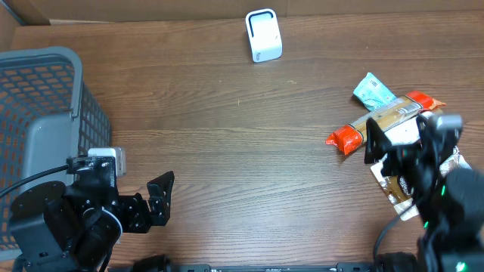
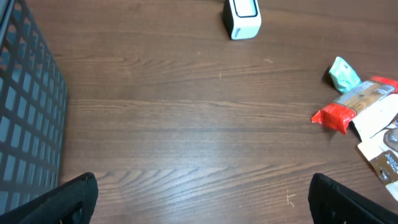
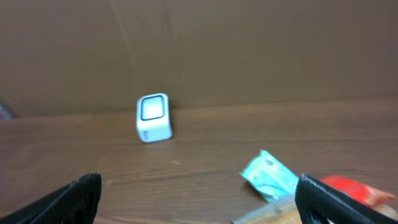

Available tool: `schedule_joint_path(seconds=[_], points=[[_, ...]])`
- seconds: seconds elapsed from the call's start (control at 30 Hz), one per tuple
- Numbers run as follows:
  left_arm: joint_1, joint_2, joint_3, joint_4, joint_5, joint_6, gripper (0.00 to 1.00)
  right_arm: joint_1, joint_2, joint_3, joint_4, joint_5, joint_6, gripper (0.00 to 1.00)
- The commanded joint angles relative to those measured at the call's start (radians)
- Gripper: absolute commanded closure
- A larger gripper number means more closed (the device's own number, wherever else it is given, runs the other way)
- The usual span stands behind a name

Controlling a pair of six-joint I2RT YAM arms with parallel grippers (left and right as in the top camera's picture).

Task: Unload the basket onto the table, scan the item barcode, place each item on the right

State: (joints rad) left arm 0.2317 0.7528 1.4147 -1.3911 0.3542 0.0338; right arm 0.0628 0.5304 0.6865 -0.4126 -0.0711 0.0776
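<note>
Several packets (image 1: 389, 117) beneath right claw (image 1: 382, 155)

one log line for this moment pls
stage: before pickup | left pincer: open, empty | right pincer: open, empty, by packets | scanner: far edge, untouched

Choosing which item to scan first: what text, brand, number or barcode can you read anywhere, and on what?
No text is legible in any view.
Teal packet: print blurred.
Red-ended bar wrapper: print too small.
Brown-and-white packet: marks blurred.
White scanner: no text shows.
</note>
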Motion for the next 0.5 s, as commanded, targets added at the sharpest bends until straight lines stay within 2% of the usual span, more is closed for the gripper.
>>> schedule_joint_path(seconds=[0.0,0.2,0.47], points=[[0.003,0.0,0.011,0.003,-0.003,0.015,0.01,0.011,-0.141,-0.172,0.074,0.089,-0.003,0.0],[0.003,0.0,0.011,0.003,-0.003,0.015,0.0,0.03,-0.37,-0.456,0.237,0.04,0.0,0.0],[0.003,0.0,0.011,0.003,-0.003,0.015,0.0,0.049,-0.528,-0.657,0.377,0.018,0.011,0.0]])
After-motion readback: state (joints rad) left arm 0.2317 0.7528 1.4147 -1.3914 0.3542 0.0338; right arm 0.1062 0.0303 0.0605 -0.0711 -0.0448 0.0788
